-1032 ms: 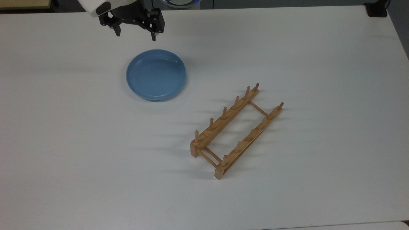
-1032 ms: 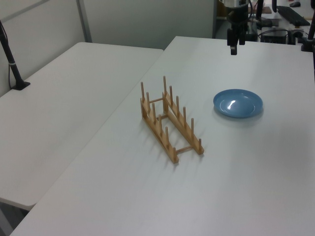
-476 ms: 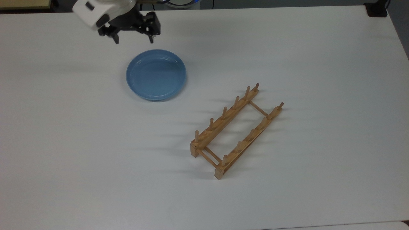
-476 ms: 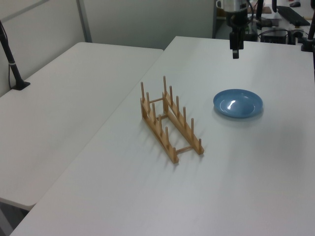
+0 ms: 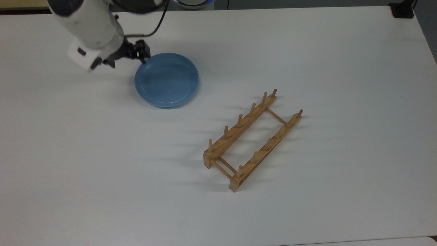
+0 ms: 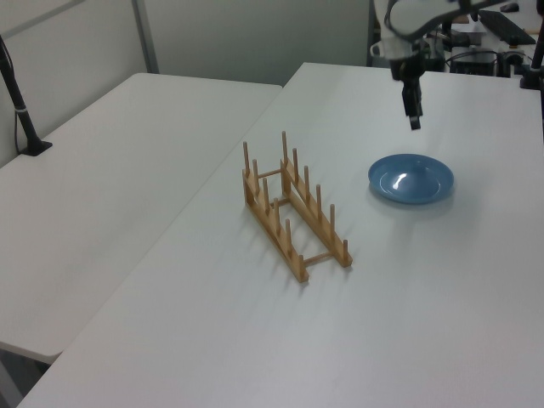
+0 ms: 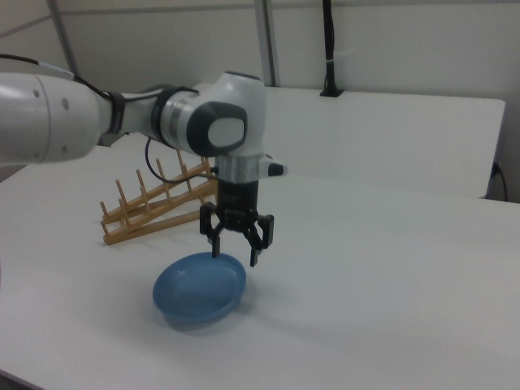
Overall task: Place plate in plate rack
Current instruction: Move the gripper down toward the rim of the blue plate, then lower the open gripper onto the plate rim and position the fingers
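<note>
No text, label, brand, number or sign can be read anywhere in these views. The plate [image 5: 166, 80], the plate rack [image 5: 252, 139], the white arm [image 7: 97, 122] and the worktop [image 5: 307, 51] all present plain, unmarked surfaces.
</note>
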`<state>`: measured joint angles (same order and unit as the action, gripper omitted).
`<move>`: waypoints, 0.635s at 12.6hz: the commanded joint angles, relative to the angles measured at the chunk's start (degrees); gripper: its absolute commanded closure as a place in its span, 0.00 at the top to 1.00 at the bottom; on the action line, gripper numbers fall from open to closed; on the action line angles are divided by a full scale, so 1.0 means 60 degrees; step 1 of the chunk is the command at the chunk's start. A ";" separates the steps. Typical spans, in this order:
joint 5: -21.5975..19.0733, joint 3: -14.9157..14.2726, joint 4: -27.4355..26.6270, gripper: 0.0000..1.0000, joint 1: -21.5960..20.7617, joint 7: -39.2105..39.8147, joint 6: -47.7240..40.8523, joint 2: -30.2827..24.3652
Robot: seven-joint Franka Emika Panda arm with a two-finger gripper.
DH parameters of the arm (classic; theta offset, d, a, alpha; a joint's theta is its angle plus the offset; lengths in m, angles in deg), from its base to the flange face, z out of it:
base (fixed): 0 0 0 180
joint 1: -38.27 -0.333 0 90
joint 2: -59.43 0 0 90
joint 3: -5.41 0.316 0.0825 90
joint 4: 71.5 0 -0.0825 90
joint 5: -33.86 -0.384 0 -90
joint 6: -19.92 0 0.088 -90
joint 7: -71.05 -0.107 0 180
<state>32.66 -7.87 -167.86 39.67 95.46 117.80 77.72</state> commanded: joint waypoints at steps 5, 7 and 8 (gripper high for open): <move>0.0346 0.0133 -0.0053 0.59 -0.0306 0.0238 0.1279 0.1171; 0.0361 0.0220 -0.0184 0.48 -0.0365 0.0165 0.1543 0.1332; 0.0361 0.0323 -0.0170 0.45 -0.0351 0.0136 0.1602 0.1391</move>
<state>33.98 -6.63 -167.85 38.22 95.75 125.14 85.79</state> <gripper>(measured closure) 0.441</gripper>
